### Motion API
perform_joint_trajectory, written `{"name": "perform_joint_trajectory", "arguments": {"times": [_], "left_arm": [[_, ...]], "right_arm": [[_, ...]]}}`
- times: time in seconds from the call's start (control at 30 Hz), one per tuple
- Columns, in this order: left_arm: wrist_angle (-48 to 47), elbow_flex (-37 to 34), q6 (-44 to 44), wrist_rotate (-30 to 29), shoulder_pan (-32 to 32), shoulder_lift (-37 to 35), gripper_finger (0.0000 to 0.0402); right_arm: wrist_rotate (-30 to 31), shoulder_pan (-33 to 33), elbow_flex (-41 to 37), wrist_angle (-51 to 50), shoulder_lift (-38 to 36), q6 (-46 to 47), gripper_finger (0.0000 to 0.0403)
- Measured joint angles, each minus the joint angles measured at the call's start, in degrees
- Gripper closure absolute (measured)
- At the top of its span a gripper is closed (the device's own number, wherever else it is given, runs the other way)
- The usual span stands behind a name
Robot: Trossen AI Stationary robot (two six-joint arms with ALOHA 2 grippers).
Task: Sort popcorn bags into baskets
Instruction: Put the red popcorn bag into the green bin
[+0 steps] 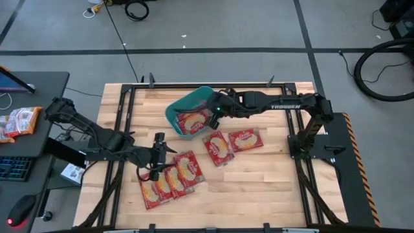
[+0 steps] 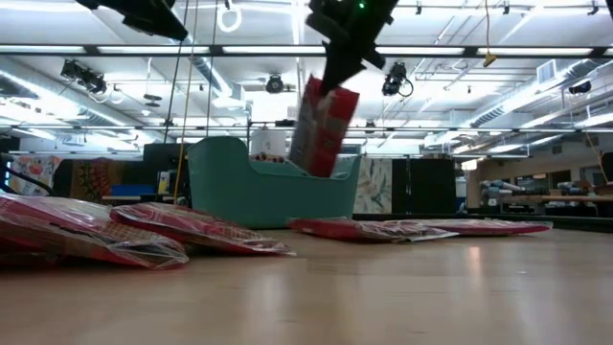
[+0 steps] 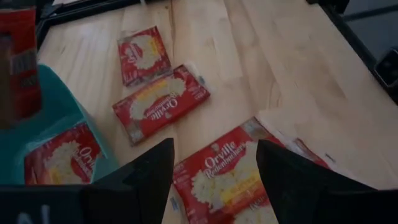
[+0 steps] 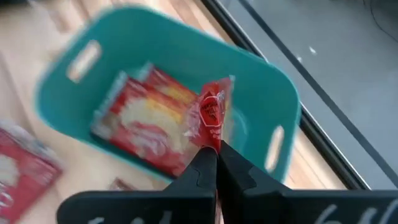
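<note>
The teal basket [image 1: 187, 110] stands at the table's far middle with red popcorn bags [image 4: 149, 124] lying in it. Over it my right gripper [image 4: 214, 155] is shut on one more popcorn bag [image 2: 324, 129]. Two bags [image 1: 218, 147] [image 1: 246, 139] lie flat to the basket's right. A row of overlapping bags [image 1: 171, 178] lies nearer the front left. My left gripper [image 3: 214, 180] hovers open above that row, a bag [image 3: 233, 180] showing between its fingers, which touch nothing. My right gripper pinches the bag's upper end [image 4: 212, 138] between its two fingers, which slant down from the table's right side. The bag hangs below them, nearly upright and a little tilted. Its lower end is in the basket [image 2: 268, 192], just below the rim.
Paler orange-and-white packets [image 1: 19, 122] lie on the side desk at left, by a keyboard [image 1: 13, 167] and a mouse [image 1: 22, 208]. Black frame rails [image 1: 123, 110] run along the table's edges. Bare wood lies at the front right [image 1: 259, 188].
</note>
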Motion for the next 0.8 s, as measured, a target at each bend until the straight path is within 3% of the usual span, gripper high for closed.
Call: {"name": "perform_joint_trajectory", "arguments": {"times": [0.13, 0.5, 0.7, 0.8], "left_arm": [[0.4, 0.0, -0.9, -0.3, -1.8, -0.5, 0.0171], [2.9, 0.0, -1.9, -1.3, -2.4, -1.3, 0.0171], [2.8, 0.0, -1.9, -1.3, -2.4, -1.3, 0.0171], [2.3, 0.0, -2.4, -1.3, -2.4, -1.3, 0.0171]], "right_arm": [[-1.5, -1.6, 0.0, 0.6, 0.0, 0.2, 0.0398], [-28.4, -8.3, 0.1, 12.4, 9.6, 1.2, 0.0304], [-47.5, -8.8, 0.0, 25.7, 13.2, 1.6, 0.0257], [-49.4, -9.1, 0.0, 25.4, 12.2, 1.5, 0.0251]]}}
